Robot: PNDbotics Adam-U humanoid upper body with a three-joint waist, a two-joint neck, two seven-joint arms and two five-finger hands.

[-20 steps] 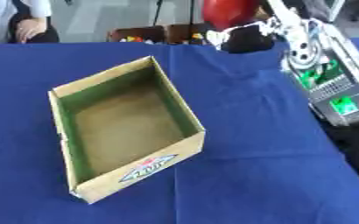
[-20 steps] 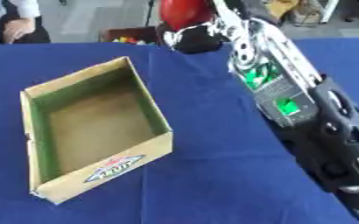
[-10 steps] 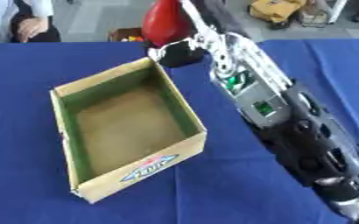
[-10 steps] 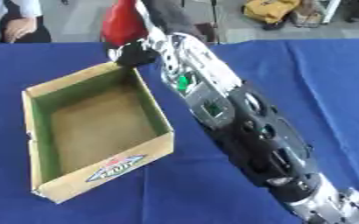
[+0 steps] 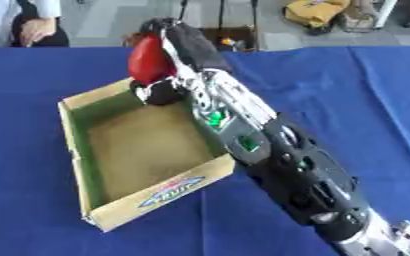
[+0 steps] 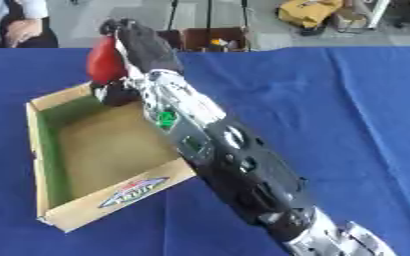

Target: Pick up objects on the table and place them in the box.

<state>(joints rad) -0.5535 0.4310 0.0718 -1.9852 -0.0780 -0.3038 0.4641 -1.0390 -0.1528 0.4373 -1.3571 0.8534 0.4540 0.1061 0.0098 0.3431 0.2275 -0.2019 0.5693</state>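
Left eye view: my right hand [image 5: 175,42] had its fingers curled round a red object [image 5: 149,61], rounded, its kind not clear to me. The cardboard box [image 5: 77,165] was my landmark; the red object sat at the box's far corner, over the far wall, just above the rim as far as I could judge, with the hand on the object's far-right side. The object's long axis ran roughly up and down, tilted slightly. A dark rounded part below it, at the box's far inner corner, I took to be my thumb or the heel of the hand, but I could not tell. My right arm [image 5: 278,155] ran from the box's near right corner up along its right wall. Right eye view: same entry, the red object showing left of the hand and above the box's far wall, nearer its right-hand corner, the box floor [image 6: 112,145] bare below and nearer me. The blue table [image 6: 331,100] lay right of the box. My left hand showed in neither view. Judgement: the drop point lay toward me and down from the object; the release would need the hand brought inward past the far wall first.
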